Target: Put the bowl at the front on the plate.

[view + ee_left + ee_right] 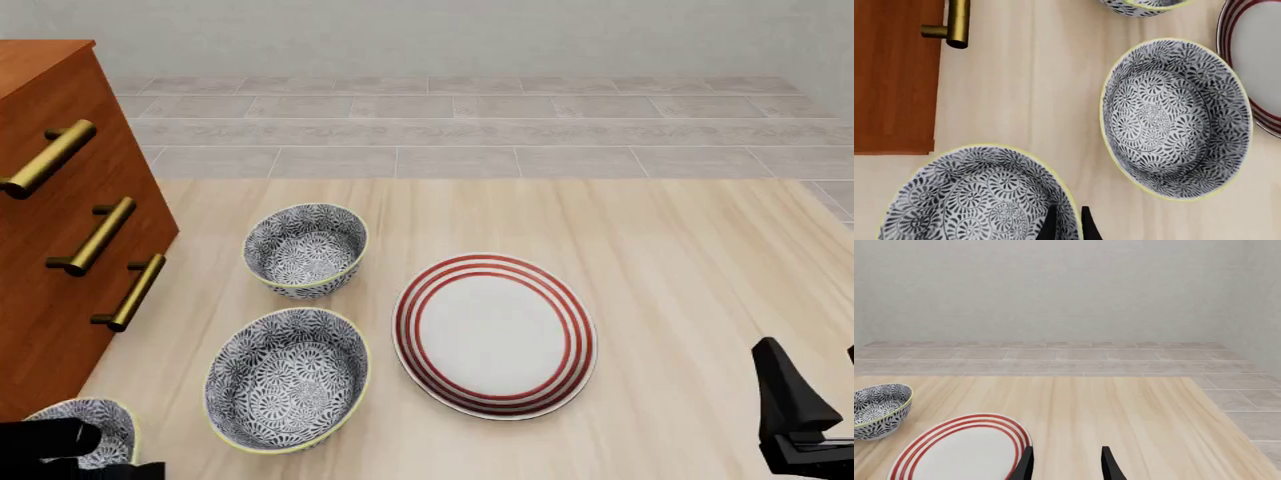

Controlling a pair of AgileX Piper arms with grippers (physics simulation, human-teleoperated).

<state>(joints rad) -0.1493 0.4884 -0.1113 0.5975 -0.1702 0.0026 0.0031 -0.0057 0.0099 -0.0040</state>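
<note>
Three look-alike blue-and-white floral bowls stand left of the red-ringed white plate (494,335). The bowl at the front (83,428) sits at the table's near left corner, partly hidden by my left arm. In the left wrist view this bowl (974,195) fills the lower corner, and my left gripper (1067,222) is over its rim with a narrow gap, one finger inside and one outside. The bowl rests on the table. My right gripper (817,390) hovers open and empty, right of the plate.
The middle bowl (286,378) stands almost touching the plate's left edge, with the back bowl (304,248) behind it. A brown drawer cabinet (54,220) with brass handles (128,292) borders the table's left side, close to the front bowl.
</note>
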